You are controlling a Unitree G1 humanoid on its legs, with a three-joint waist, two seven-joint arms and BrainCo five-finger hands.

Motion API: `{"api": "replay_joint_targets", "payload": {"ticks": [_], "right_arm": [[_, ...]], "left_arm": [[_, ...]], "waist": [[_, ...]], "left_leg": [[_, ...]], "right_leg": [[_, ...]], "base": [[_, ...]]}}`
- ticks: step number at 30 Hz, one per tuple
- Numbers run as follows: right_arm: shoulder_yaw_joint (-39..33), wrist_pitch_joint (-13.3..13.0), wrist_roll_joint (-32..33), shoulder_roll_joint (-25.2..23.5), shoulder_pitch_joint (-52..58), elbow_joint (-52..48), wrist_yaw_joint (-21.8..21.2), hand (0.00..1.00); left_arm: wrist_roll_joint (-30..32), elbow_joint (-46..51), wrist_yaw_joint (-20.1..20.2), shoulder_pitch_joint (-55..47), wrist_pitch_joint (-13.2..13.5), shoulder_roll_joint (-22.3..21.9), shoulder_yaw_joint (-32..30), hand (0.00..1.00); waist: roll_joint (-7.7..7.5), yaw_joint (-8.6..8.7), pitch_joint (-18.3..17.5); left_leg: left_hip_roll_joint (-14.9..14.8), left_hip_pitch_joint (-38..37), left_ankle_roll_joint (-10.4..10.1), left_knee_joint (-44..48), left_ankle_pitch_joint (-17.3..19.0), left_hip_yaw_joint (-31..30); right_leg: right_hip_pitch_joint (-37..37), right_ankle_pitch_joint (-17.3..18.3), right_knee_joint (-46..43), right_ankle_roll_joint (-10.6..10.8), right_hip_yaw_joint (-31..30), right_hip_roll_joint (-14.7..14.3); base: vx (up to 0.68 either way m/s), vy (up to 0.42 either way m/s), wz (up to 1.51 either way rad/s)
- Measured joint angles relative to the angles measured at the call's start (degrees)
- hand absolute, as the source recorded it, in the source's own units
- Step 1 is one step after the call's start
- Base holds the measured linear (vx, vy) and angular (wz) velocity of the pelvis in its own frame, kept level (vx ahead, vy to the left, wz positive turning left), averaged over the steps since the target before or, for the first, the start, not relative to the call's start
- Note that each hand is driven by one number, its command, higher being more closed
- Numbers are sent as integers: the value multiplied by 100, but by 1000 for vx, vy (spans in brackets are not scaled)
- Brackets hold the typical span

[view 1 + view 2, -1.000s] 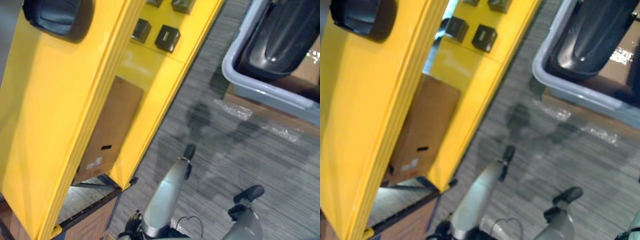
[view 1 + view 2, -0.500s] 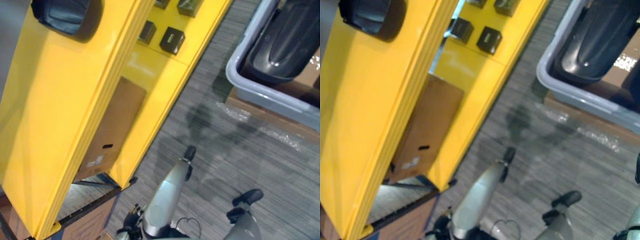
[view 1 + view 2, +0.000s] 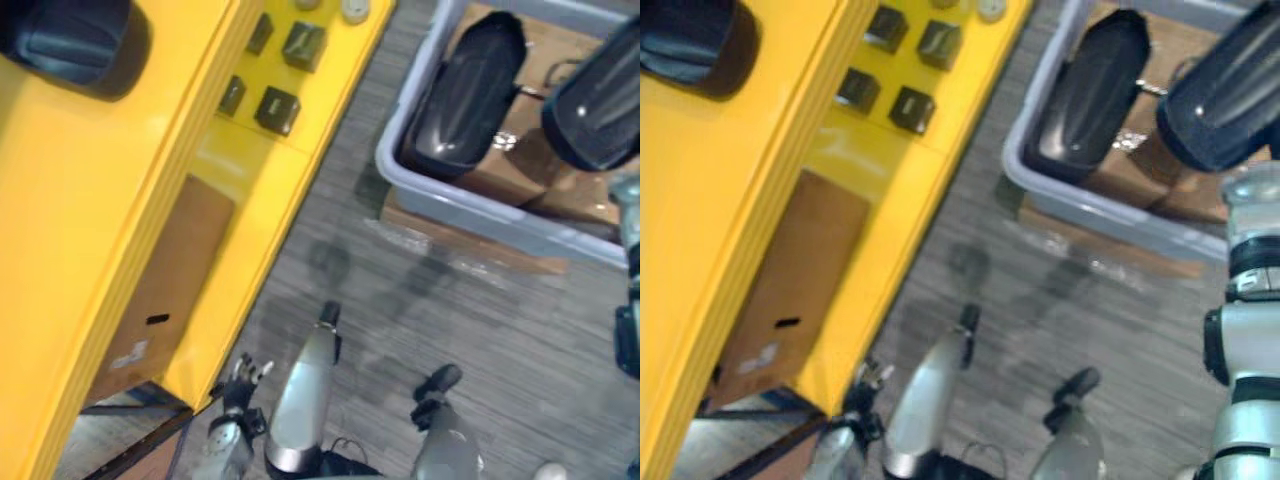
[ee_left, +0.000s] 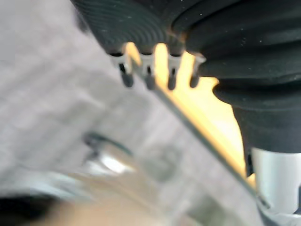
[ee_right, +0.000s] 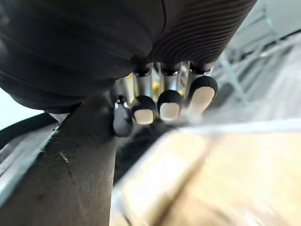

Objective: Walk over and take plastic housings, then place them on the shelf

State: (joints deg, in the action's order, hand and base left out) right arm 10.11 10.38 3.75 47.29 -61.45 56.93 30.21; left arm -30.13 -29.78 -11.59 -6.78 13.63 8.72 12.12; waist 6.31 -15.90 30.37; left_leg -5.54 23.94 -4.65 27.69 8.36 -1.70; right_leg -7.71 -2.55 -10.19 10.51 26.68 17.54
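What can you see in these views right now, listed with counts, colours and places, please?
shelf: one, yellow, on the left.
first plastic housing: one, dark, on the shelf's top.
second plastic housing: one, dark, lying in the bin.
third plastic housing: one, dark, over the bin's right part, by the right arm's end.
bin: one, grey, upper right, standing on flat cardboard.
small blocks: four, black, on the shelf's lower level.
cardboard box: one, brown, on the shelf's lower level.
left hand: open, empty, by the shelf's near corner.
right hand: close to a dark surface in its wrist view.
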Motion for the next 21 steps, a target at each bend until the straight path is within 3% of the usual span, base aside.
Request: {"api": "replay_joint_targets", "payload": {"ticks": [1, 4, 9, 12, 14, 19, 20, 21], "right_arm": [[-113, 3, -1, -154, 171, -354, 20, 100], [-461, 23, -253, -421, 690, -1418, 125, 100], [-779, 117, -1008, -914, 1849, -2901, 138, 100], [-777, 114, -1668, -1197, 2687, -3986, 110, 100], [-774, 79, -1946, -1349, 2981, -4398, 92, 100], [-730, -150, -2802, -1683, 3679, -5259, -173, 100], [-696, -188, -2862, -1707, 3726, -5303, -238, 100], [-673, -286, -2886, -1746, 3840, -5431, -415, 100]], "left_arm": [[134, 412, -96, -92, -53, 3, -77, 0], [422, 1506, -216, -198, -285, 9, -151, 0], [957, 2844, -259, -208, -708, 14, -229, 0], [1275, 3454, -156, -44, -1046, 34, -221, 0], [1295, 3668, -88, 90, -1151, 73, -193, 0], [1275, 3888, 4, 730, -1758, 206, 209, 0], [1398, 3888, -16, 775, -1790, 213, 257, 0], [1984, 3888, -114, 876, -1833, 201, 341, 0]], "waist": [[-163, 91, -22], [-462, 329, -96], [-799, 636, -546], [-871, 792, -1067], [-887, 878, -1246], [-988, 1066, -1615], [-1007, 1071, -1655], [-1057, 1133, -1735]], "left_leg": [[-7, -213, -26, -200, -65, 73], [-66, -593, -129, -624, -224, 135], [-94, -1156, -234, -1322, -431, 253], [-127, -1480, -271, -1667, -476, 415], [-151, -1646, -293, -1808, -489, 462], [-179, -2241, -332, -2201, -527, 706], [-178, -2287, -332, -2233, -527, 737], [-177, -2292, -332, -2240, -527, 754]], "right_leg": [[119, -4, 85, 0, -24, -5], [332, -21, 252, -21, -23, -83], [623, -25, 524, -27, -15, -154], [787, -29, 723, -23, -66, -210], [890, -32, 792, -20, -65, -246], [1185, -34, 880, -20, -137, -278], [1188, -35, 885, -19, -170, -279], [1187, -37, 891, -17, -172, -275]], "base": [[27, -48, -11], [38, -78, -9], [67, -65, -8], [100, -41, -19], [84, -34, -15], [67, -14, -18], [22, 19, -23], [14, 19, -11]]}}
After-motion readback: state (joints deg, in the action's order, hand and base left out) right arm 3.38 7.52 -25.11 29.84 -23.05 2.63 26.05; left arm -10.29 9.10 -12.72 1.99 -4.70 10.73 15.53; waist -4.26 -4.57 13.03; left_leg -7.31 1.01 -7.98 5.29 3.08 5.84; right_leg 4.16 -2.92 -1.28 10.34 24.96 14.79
